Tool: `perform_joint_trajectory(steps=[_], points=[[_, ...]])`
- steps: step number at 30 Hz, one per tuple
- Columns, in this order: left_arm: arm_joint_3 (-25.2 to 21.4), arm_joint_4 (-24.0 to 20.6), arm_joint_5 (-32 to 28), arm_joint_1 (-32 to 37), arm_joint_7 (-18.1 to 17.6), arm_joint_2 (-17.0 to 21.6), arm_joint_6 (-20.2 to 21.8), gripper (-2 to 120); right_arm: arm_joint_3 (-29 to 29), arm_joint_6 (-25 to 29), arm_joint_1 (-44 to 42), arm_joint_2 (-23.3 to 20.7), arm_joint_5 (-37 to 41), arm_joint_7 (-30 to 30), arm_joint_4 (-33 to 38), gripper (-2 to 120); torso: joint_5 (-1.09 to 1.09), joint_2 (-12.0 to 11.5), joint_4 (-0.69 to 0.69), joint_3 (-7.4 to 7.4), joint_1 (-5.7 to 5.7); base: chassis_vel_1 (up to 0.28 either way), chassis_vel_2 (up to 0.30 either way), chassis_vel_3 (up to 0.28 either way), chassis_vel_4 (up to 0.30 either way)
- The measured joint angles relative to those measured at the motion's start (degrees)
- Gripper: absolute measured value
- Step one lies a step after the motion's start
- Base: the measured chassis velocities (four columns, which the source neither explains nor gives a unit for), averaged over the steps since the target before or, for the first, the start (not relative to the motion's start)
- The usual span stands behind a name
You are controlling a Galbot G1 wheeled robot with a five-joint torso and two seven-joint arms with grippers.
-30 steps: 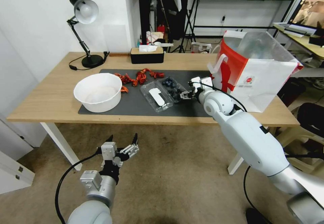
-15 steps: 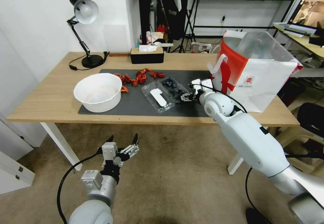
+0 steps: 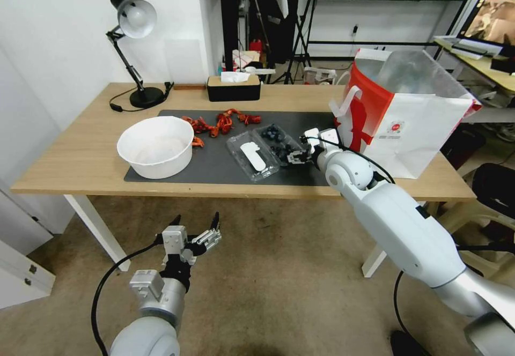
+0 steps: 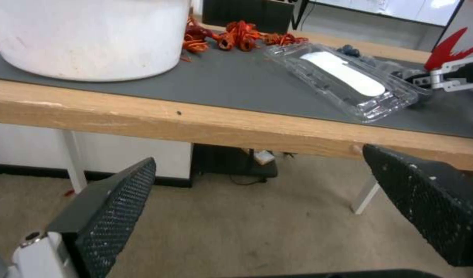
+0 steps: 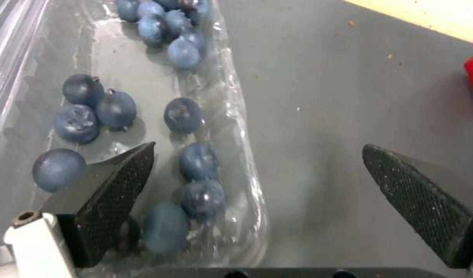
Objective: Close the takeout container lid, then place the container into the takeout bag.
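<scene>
— Wooden table [image 3: 80, 157] first, with a grey mat [image 3: 214, 165] across it. What stands on it?

— Biggest is the takeout bag [image 3: 413, 131], upright at the table's right end, mouth open. Then a white bowl [image 3: 155, 146] on the left of the mat. Between them lies the takeout container [image 3: 263, 149], flat open, the lid [image 3: 251, 155] with its white label folded out toward the bowl and the blueberries [image 5: 115, 108] in the tray half.

— And the arms?

— The right gripper [image 3: 296, 157] sits at the tray's outer rim, jaws apart and straddling that edge, one finger over the berries. The left gripper [image 3: 196, 227] hangs in front of the table, jaws spread, empty.

— Risk?

— I'd say tipping. Lift the tray side instead of the lid and loose berries could roll out, since nothing pins the thin plastic down
</scene>
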Motion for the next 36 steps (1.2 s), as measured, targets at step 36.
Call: perform_joint_trajectory(steps=[36], points=[[-0.10,1.41,-0.59,-1.17,0.18,0.29,0.01,100,-2.53,0.08,-1.49,1.21,0.55,3.51,3.42,100,0.00,0.00,0.00,0.00,-0.01,0.000,0.000,0.000,0.000]])
